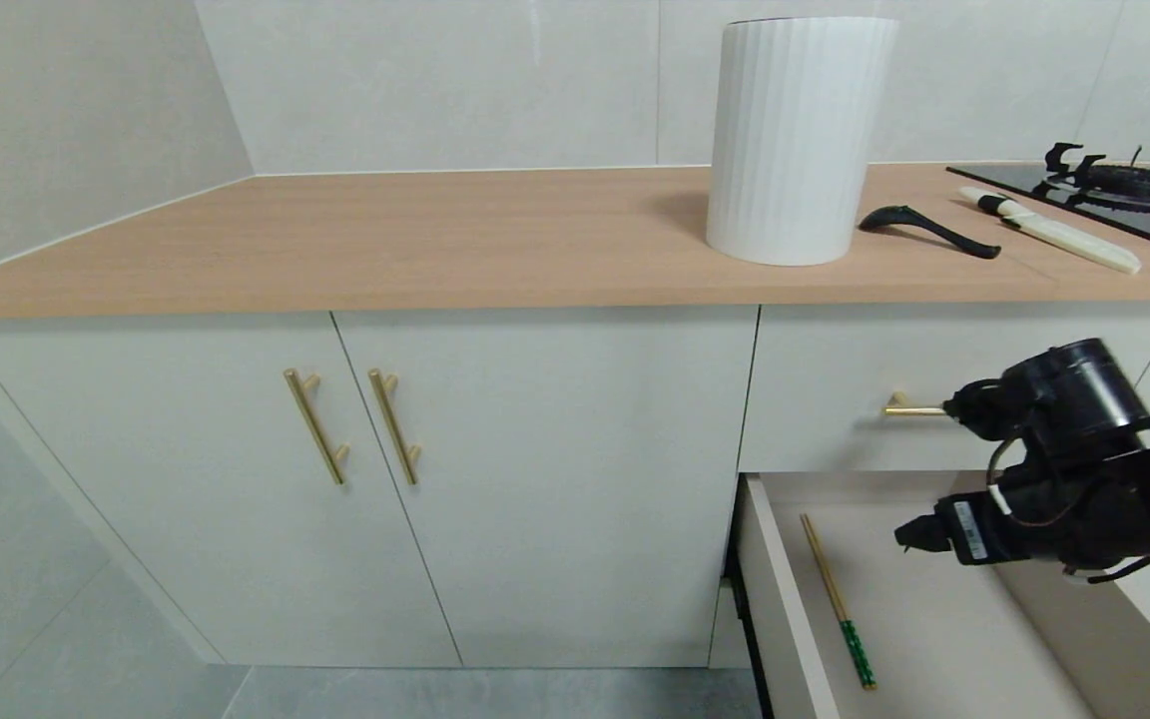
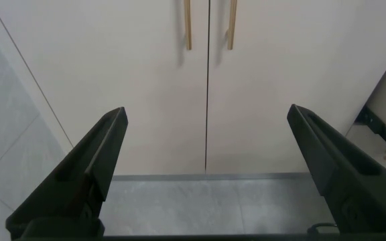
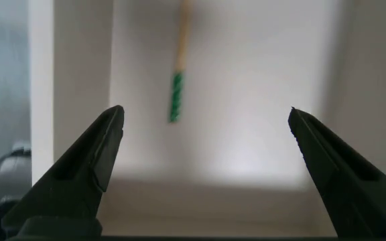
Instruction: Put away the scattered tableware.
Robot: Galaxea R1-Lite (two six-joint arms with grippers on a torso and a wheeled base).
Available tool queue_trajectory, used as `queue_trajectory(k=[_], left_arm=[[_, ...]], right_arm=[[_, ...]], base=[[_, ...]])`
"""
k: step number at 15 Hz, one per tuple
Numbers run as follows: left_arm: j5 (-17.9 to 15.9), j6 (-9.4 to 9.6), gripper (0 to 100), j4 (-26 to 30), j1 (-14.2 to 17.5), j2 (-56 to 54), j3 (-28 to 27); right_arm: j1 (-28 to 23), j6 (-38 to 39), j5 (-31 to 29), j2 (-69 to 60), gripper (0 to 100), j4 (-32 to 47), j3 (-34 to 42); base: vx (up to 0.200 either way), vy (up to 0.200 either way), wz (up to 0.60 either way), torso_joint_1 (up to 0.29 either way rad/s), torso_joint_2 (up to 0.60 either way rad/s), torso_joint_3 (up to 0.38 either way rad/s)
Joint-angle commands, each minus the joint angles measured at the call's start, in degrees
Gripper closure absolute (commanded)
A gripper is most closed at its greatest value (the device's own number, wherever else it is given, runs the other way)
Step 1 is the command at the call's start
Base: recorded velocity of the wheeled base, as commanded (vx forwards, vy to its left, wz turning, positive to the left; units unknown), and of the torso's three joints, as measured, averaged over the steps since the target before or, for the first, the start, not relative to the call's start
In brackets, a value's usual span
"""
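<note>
Tableware is split between two places: a pair of chopsticks with green ends lies flat on the floor of the open drawer (image 1: 770,589), close to its left wall, while a black spoon (image 1: 924,228) and a white knife (image 1: 1049,230) lie on the desk (image 1: 385,240), between a white ribbed canister (image 1: 795,140) and the gas hob (image 1: 1129,190). The right gripper (image 3: 205,117) hangs over the drawer with its jaws wide and holding nothing, the chopsticks below and ahead of them. The left gripper (image 2: 206,117) is low, facing the cabinet doors (image 2: 260,100), its jaws also wide and empty. The step in hand looks like going for the next piece on the desk, probably the spoon, which is nearer. To do it well, the right arm should rise straight out of the drawer first, keeping clear of the brass handle (image 1: 909,407) of the shut drawer above, then come down over the spoon's thin handle with the jaws set across it. It should stay off the canister just beside the spoon, and grip mid-handle so the bowl does not swing.
</note>
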Motion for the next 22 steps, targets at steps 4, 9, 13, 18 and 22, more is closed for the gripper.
queue_trajectory(k=[4,9,13,18,22], left_arm=[[0.0,0.0,0,0.0,0.0,0.1,-0.1],[0.0,0.0,0,0.0,0.0,0.1,0.0],[0.0,0.0,0,0.0,0.0,0.1,0.0],[0.0,0.0,0,0.0,0.0,0.1,0.0],[0.0,0.0,0,0.0,0.0,0.1,-0.1]], right_arm=[[-3.6,-2.6,0.4,-8.8,0,-0.1,0.4],[-3.6,-2.7,0.5,-9.0,0,-0.1,0.5],[-3.6,-2.7,0.5,-9.7,0,-0.2,0.5],[-3.7,-2.7,0.5,-10.3,0,-0.2,0.5],[-3.6,-2.8,0.5,-10.3,0,-0.2,0.6]], base=[[0.0,0.0,0.0,0.0,0.0,0.0],[0.0,0.0,0.0,0.0,0.0,0.0],[0.0,0.0,0.0,0.006,-0.12,-0.126],[0.0,0.0,0.0,0.063,-0.41,-0.347],[0.0,0.0,0.0,0.133,-0.47,-0.332]])
